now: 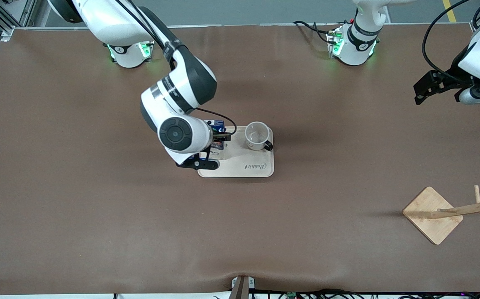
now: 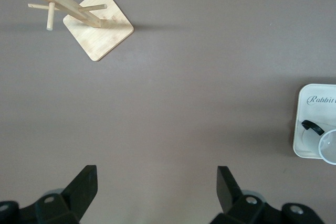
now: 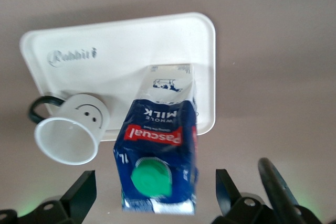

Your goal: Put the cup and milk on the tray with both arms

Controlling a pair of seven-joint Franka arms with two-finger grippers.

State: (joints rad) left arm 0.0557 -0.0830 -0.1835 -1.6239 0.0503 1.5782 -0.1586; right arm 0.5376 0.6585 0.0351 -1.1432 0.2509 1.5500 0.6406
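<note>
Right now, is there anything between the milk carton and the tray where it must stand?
Nothing visible is in the way. The milk carton already stands upright on the tray, beside the cup. The right gripper is open around the carton top. The left gripper waits open over bare table.

You're looking at a robot lab: two arm bases [image 1: 128, 53] w/ green lights bolted on a big brown table [image 1: 98, 207], cables [image 1: 347, 294] along its edge.
</note>
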